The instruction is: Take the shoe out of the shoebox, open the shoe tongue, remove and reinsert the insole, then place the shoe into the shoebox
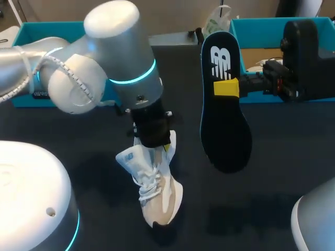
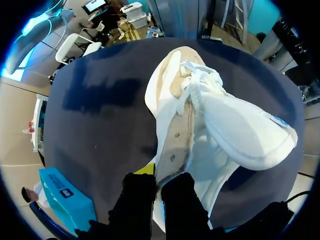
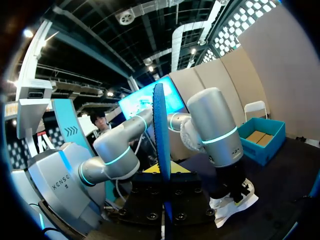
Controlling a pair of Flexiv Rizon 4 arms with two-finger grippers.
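At the far left lay a shallow teal cardboard shoebox part [image 1: 26,32]. Right of it, the left end effector [image 1: 152,137] was closed on the side wall of the white and beige lace-up sneaker [image 1: 159,191]. The sneaker sat near the middle of the dark tabletop [image 1: 94,172], with its white tongue folded out. I could not tell whether its sole rested fully.

Further right, the dark blue foam insole [image 1: 226,125] hung in the air, pinched about its middle by the closed right end effector [image 1: 226,88]. Behind it stood a second teal box part [image 1: 246,25].

The insole was held at one narrow place only, so I judge it could turn or slip when its end meets the shoe opening. It could also fold there if the tongue falls back. The push could drag the sneaker out of the left grip.

Counted: one sneaker, one insole, two teal box parts, two end effectors.
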